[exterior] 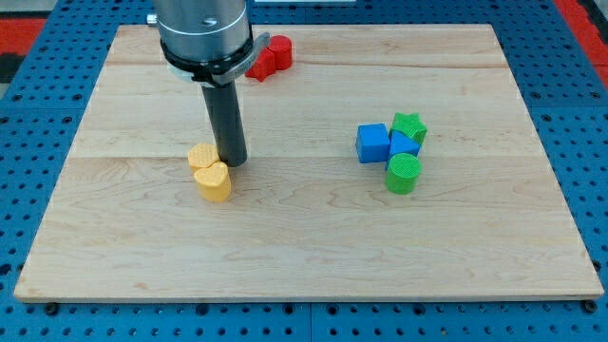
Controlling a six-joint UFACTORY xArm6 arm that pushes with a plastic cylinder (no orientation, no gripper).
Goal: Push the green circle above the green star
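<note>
The green circle (403,174) stands right of the board's centre, at the bottom of a tight cluster. The green star (410,126) is at the cluster's top right, just above it. Between them sits a small blue block (404,145), and a blue cube (372,142) is on the cluster's left. My tip (233,161) rests on the board left of centre, far to the left of the green blocks, touching the right side of a yellow block.
Two yellow blocks sit by my tip: a yellow hexagon-like block (201,157) and a yellow heart (213,181) below it. Two red blocks (270,56) lie at the top, partly behind the arm. The wooden board (313,256) lies on a blue pegboard surface.
</note>
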